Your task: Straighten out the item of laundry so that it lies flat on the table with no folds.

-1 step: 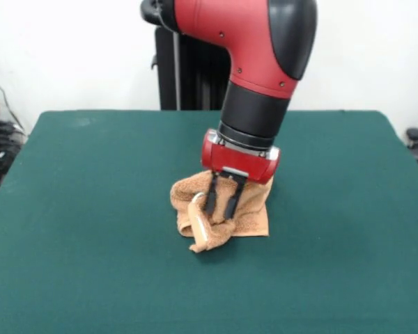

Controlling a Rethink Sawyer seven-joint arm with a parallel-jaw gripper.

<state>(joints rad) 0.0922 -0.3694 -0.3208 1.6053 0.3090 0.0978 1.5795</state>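
The gripper (219,206) is down in the crumpled towel (251,212), its two fingers partly open around a raised fold. The towel bunches directly beneath and around it on the bench (90,209).

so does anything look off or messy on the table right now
Yes: the tan towel sits bunched in a crumpled heap at the middle of the green table, with folds and a rolled edge at its front left. The gripper is down on it.

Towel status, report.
End effector down on towel, fingers partly open, grip unconfirmed. Towel bunched and folded mid-table, not flat. Nothing in the way.
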